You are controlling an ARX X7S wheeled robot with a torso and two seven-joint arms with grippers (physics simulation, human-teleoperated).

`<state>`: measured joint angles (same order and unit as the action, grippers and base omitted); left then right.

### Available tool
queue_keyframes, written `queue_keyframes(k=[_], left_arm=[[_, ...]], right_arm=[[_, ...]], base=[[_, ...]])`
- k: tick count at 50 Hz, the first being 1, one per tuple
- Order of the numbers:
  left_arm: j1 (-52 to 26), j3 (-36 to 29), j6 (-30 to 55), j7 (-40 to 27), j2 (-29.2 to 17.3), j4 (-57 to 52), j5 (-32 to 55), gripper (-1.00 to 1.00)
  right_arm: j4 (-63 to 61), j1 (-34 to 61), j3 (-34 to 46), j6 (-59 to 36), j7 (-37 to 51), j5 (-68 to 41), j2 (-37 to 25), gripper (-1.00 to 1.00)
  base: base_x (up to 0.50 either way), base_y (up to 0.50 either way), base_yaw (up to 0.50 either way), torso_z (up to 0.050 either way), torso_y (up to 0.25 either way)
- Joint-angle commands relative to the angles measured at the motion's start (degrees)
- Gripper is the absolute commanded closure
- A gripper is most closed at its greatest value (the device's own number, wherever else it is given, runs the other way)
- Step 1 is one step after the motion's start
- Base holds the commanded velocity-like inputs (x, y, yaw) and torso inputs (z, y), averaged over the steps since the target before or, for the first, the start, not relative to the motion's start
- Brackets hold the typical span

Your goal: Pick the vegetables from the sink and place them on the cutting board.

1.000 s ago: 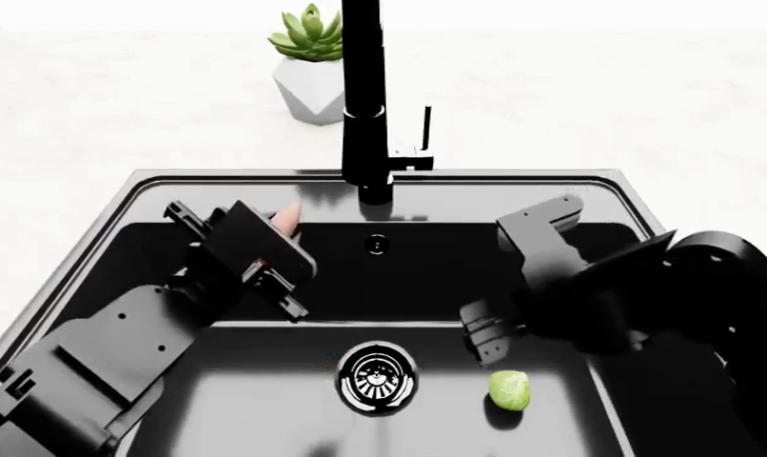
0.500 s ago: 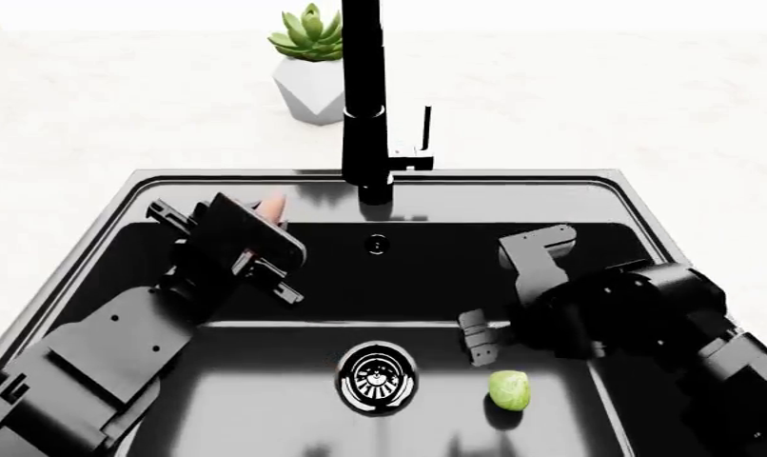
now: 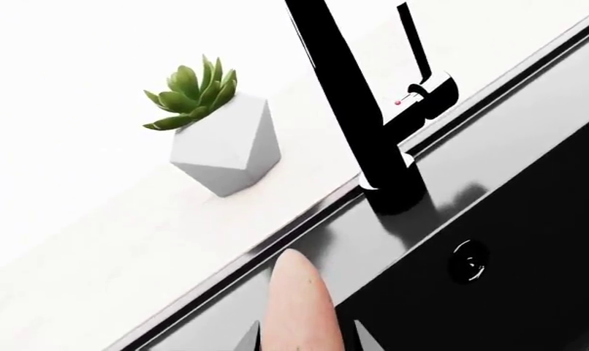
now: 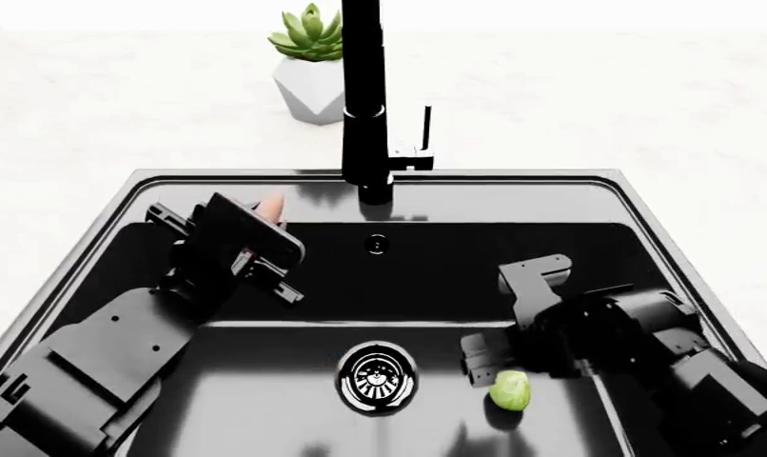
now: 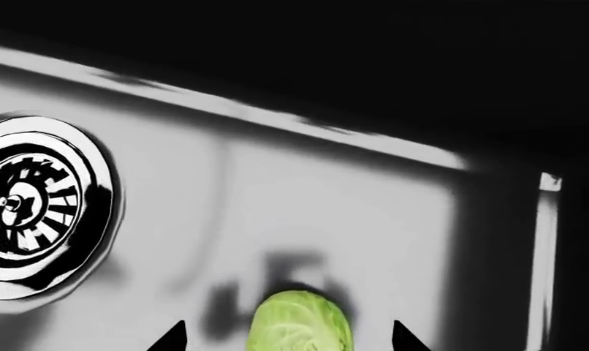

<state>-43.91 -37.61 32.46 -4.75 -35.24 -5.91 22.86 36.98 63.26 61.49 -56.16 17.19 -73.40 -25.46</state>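
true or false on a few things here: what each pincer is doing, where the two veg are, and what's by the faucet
1. The left pincer holds the pinkish tuber. True.
2. The green sprout rests on the cutting board. False: it lies on the sink floor, near the drain.
3. The right pincer is shut on the sprout. False: it is open, hovering at it.
4. A potted succulent stands on the counter behind the faucet. True.

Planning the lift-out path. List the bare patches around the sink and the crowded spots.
Bare: countertop right of the faucet, and left of the potted succulent. Sink floor between both arms, behind the drain, is open. Crowded: the right gripper over the sprout, and the left gripper with the tuber by the back wall.
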Motion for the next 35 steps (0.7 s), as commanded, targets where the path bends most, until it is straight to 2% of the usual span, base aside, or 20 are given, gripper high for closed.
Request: queue_keyframes(k=[1,35], left_arm=[[-0.2,0.3,0.2,-0.5,0.0,-0.2,0.5,1.00],[-0.1,0.4,-0.4,-0.9,0.7,0.6,0.5,1.00]], right_arm=[[6.4,-0.9,1.3,3.0,-4.4,2.4,2.5,-1.00],[20.2,-3.4,4.4,7.7,-13.4,6.6,7.8,-1.00]], base=[[0.00,0.00,0.00,0.000,0.000],[0.00,0.00,0.00,0.000,0.000]])
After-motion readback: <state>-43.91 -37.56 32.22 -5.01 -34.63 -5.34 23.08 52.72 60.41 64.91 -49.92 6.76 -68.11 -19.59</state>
